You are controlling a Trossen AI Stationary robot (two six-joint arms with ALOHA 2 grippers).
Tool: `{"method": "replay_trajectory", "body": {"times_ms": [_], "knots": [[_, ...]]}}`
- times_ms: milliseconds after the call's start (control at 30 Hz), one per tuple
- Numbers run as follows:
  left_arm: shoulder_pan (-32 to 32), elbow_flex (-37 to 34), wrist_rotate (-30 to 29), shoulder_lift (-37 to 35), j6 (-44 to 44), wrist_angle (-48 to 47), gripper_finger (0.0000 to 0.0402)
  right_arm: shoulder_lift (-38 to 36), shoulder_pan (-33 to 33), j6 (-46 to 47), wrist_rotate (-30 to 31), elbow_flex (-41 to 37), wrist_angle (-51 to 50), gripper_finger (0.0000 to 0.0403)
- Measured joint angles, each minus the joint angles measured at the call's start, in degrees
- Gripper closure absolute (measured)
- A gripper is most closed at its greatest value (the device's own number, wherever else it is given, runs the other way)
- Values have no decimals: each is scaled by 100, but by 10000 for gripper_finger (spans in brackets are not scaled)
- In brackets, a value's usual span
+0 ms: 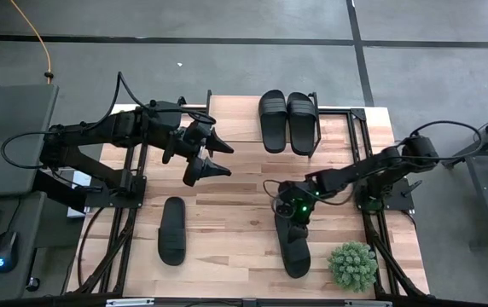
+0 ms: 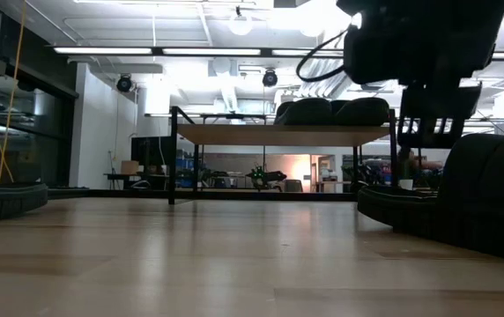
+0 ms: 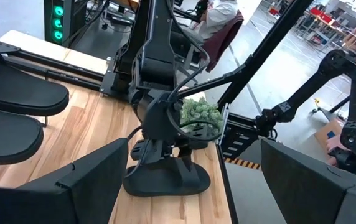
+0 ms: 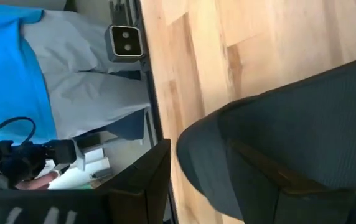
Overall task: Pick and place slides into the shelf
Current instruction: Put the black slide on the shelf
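Note:
Two black slides (image 1: 287,122) lie side by side, soles down, on the shelf (image 1: 235,119) at the table's far edge. A third slide (image 1: 172,232) lies flat on the table, left of centre. The fourth slide (image 1: 295,247) lies near the table's front right. My right gripper (image 1: 291,215) hangs open over that slide's far end, pointing down. In the right wrist view its fingers stand on either side of the slide's rim (image 4: 196,149); whether they touch it does not show. My left gripper (image 1: 224,159) is open in the air near the shelf, holding nothing.
A small green plant (image 1: 352,265) stands at the table's near right corner, close to the fourth slide. The shelf's black legs (image 2: 174,158) rise from the tabletop at the far side. Bare tabletop (image 1: 235,213) lies between the two table slides. A person sits beyond the table (image 3: 218,15).

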Motion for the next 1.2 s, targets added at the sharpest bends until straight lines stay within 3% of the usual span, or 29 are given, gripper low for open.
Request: {"method": "replay_trajectory", "body": {"times_ms": [933,1200], "knots": [[0,0,-1,0,2,-7,55,169,123,-348,-118,0,-166,256],[-1,0,66,0,-11,-7,55,580,124,-334,-225,-2,14,256]]}}
